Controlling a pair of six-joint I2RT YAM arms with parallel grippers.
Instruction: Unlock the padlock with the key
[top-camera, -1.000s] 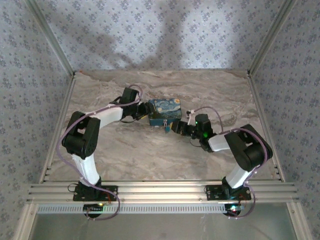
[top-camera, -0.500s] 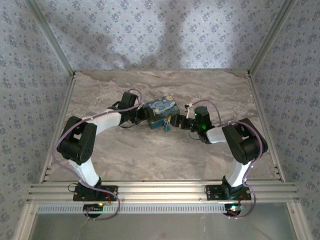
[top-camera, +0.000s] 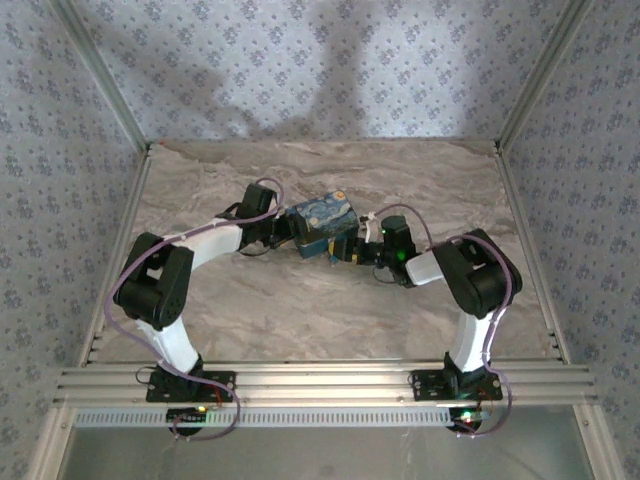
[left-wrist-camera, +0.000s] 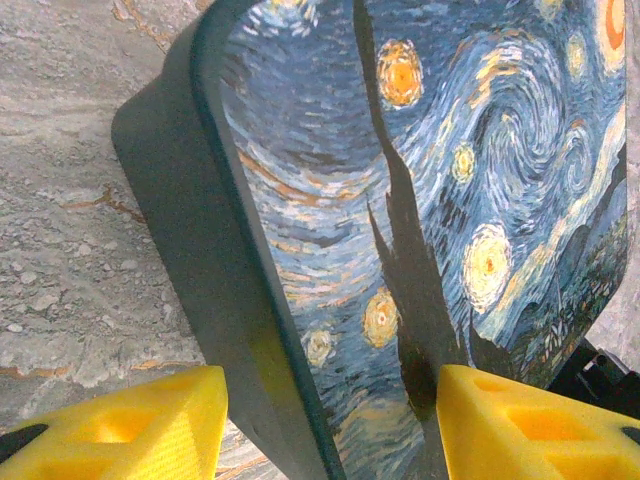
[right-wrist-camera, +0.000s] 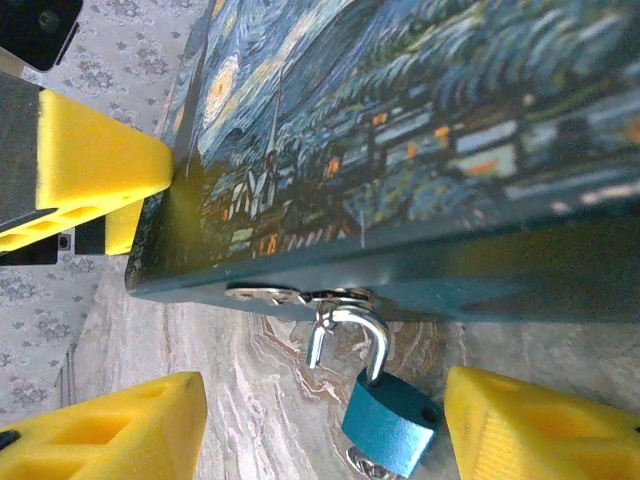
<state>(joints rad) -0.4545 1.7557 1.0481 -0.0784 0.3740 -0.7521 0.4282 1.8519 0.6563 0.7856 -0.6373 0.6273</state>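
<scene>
L gripper (left-wrist-camera: 330, 425) clamped on the starry-night box (top-camera: 322, 220); R gripper (right-wrist-camera: 320, 438) spread wide, padlock (right-wrist-camera: 388, 415) btwn its pads.

Box sits mid-table (top-camera: 300, 320), a bit toward the far side, skewed w/ its right end farther back. L arm comes in from the left; its yellow pads (left-wrist-camera: 130, 430) pinch the box's left end, one on the dark side wall, the other on the painted lid. Teal padlock hangs by its thin shackle (right-wrist-camera: 350, 335) from a metal hasp (right-wrist-camera: 300, 295) on the box's near edge, body tilted, just above the marble. R arm reaches in from the right, fingers either side of the lock, not touching it. Silvery bit (right-wrist-camera: 365, 462) at the lock's lower end; can't tell if it's the key.
</scene>
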